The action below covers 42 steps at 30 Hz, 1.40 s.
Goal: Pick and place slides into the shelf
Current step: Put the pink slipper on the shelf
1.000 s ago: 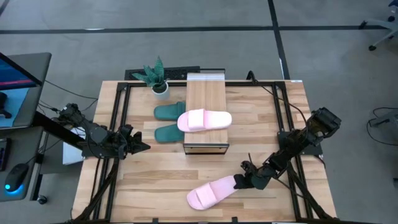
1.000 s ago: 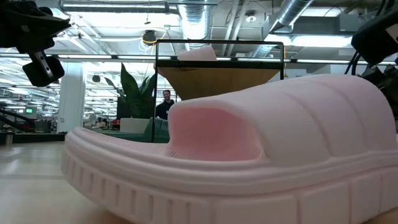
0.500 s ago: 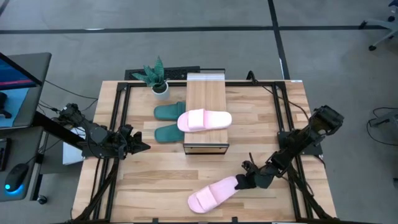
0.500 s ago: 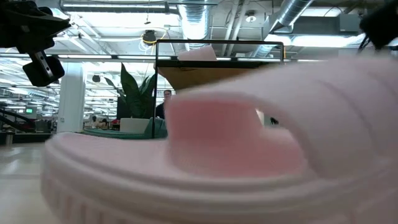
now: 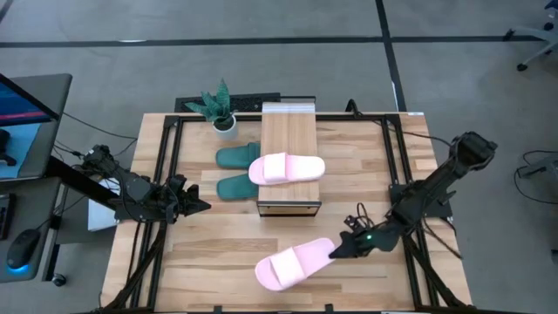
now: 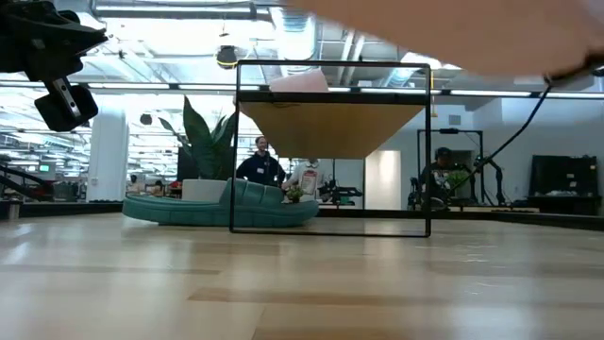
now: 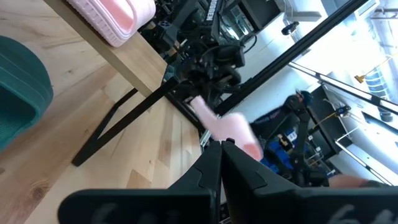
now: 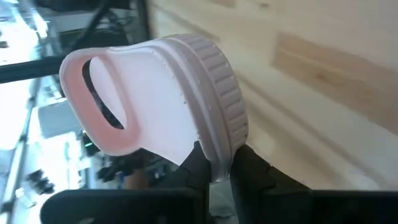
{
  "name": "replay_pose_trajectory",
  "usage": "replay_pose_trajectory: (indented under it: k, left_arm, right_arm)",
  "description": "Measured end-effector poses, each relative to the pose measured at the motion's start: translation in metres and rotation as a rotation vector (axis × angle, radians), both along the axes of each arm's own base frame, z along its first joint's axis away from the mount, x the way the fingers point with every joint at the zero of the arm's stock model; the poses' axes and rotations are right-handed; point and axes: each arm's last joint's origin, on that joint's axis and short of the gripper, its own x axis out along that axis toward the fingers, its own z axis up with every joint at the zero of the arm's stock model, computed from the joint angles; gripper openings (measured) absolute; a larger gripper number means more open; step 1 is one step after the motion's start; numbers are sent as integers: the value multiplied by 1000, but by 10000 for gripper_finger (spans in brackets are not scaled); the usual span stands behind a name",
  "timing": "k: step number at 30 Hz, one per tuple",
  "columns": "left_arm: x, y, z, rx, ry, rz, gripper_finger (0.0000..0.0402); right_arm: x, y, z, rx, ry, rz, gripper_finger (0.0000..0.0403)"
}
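One pink slide (image 5: 292,263) hangs above the table's near right part, with my right gripper (image 5: 337,250) shut on its heel end; in the low view it shows only as a pink blur (image 6: 453,33) at the top. The other pink slide (image 5: 286,167) lies flat on the shelf's (image 5: 289,131) plank top. Two dark green slides (image 5: 237,172) rest on their soles on the table, against the shelf's left side. My left gripper (image 5: 200,207) waits shut at the table's left, touching nothing. My right gripper pinches the slide's heel end (image 8: 219,160) between its two fingers, one on the footbed side and one on the sole side. The fingers come slanting down from the table's right, along the slide's length. The slide is lifted clear of the table, sole down, strap end away from the gripper.
A small potted plant (image 5: 220,109) stands at the far edge left of the shelf. Dark frame rails (image 5: 166,174) run along the table's left and right sides. Bare wood (image 5: 209,253) lies near and left of the held slide. People stand in the room behind (image 6: 260,161).
My right gripper has risen and tipped closer to level, keeping its hold. The pink slide, which lay on the table a second ago, is lifted clear; it has left the middle of the low view and shows only at that view's top.
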Motion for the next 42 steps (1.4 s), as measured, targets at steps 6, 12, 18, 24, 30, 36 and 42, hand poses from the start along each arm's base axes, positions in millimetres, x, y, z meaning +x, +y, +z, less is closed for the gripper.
replay_pose_trajectory:
  k: [6,12,18,24,30,36,42]
  left_arm:
    - [0,0,0,0,0,0,0]
    - [0,0,0,0,0,0,0]
    - [0,0,0,0,0,0,0]
    - [0,0,0,-1,0,0,0]
    - [0,0,0,-2,0,0,0]
    - [0,0,0,0,0,0,0]
    - [0,0,0,4,-1,0,0]
  right_arm:
    - [-8,-13,24,13,-66,-24,30]
    - [-17,-41,43,-34,-93,-63,30]
    - [-27,-74,57,-66,-103,-83,30]
    - [-34,-97,64,-71,-48,-70,30]
    - [-32,-118,101,-115,-61,-71,30]
    - [-27,-134,128,-50,-62,-74,28]
    - [-15,-146,126,24,-10,-37,28]
